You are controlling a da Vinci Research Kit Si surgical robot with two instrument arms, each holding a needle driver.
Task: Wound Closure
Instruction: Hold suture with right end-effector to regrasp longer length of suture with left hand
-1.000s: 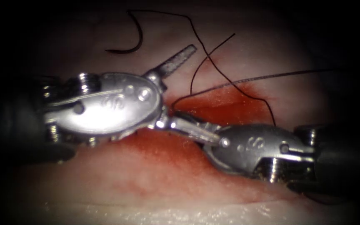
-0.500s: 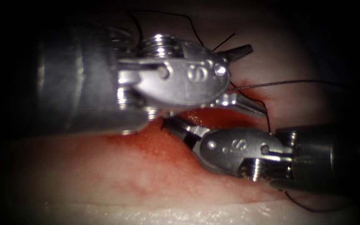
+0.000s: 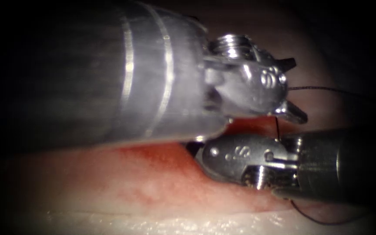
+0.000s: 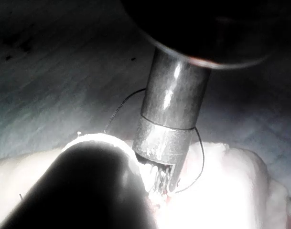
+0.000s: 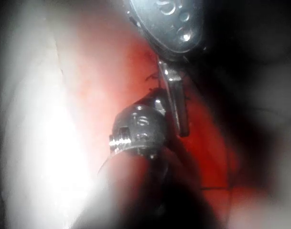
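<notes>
The left tool [image 3: 293, 89] was bright silver metal, its clevis stamped with a small curled mark, and its broad shaft [image 3: 122, 78] was dull grey crossed by two pale, shiny bands. The right tool [image 3: 199, 151] was the same polished silver with a stamped "S" and round rivets, backed by a dark grey shaft [image 3: 340, 163]. The tissue [image 3: 109, 191] was pale pink, whitish along its near edge, stained by red fluid [image 3: 162, 161] around the tools, and the thread [image 3: 318, 88] was thin and dark, nearly black.
</notes>
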